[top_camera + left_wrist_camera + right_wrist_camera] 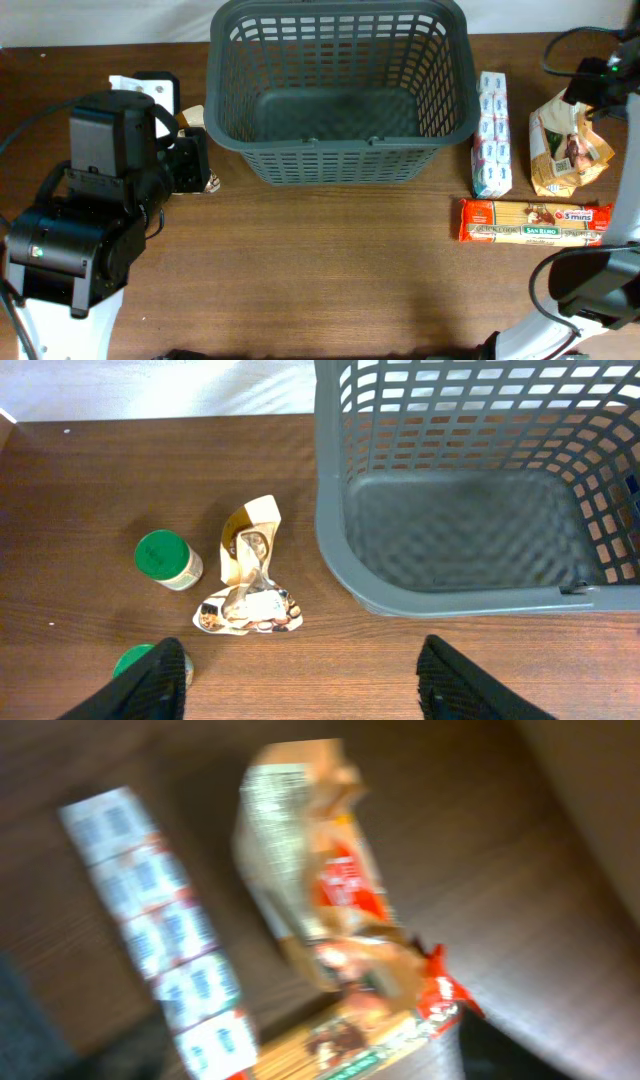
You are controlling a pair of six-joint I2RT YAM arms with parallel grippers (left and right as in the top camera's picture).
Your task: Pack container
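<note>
The basket (340, 160) is seen straight down from overhead. Its left side is viewed obliquely and nearer from the left wrist. The snack bag (310, 870) right of it is framed closely, blurred, by the right wrist, and shared with overhead.

You're working at what's looking like a robot lab bench, not a real shop: a wood-grain table (330, 280) is backing onto a plain white sheet (100, 20), black cables (548, 55) are trailing in at the far corner, and a grey shopping basket (340, 160) is sitting out with loose groceries like a pasta pack (535, 221) beside it
</note>
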